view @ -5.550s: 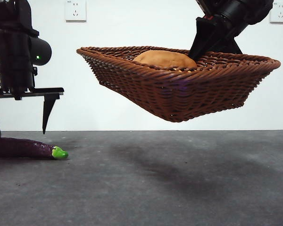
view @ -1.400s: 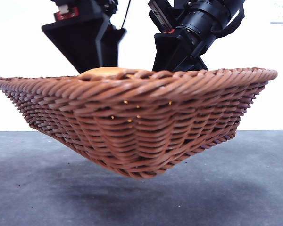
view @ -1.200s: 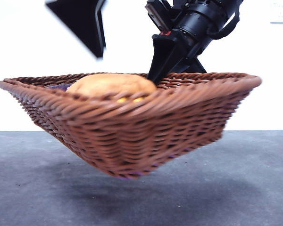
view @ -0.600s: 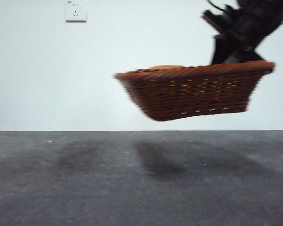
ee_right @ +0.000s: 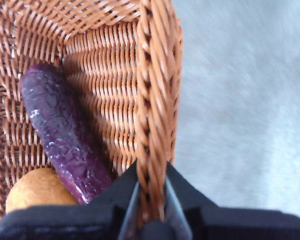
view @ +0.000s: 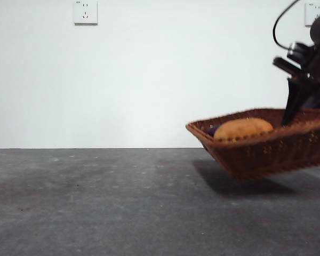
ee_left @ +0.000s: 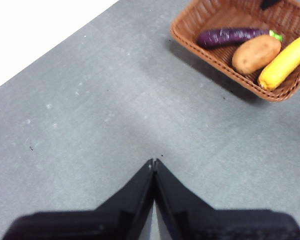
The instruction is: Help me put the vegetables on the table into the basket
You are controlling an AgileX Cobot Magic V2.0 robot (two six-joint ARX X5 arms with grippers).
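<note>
We log the right gripper (ee_right: 151, 200) clamped on the basket (ee_right: 152, 100) rim; eggplant (ee_left: 232, 36), potato (ee_left: 256, 54) and yellow piece (ee_left: 283, 62) lie side by side inside. The left gripper (ee_left: 153, 164) is closed and empty, well apart from the basket.

A white wall (view: 149, 80) stands behind the work surface. Two white power sockets (view: 85, 12) are mounted high on it.

Bare lab-like test bench, speckled grey table (view: 96, 202), white wall (view: 149, 80), sockets (view: 85, 12)
</note>
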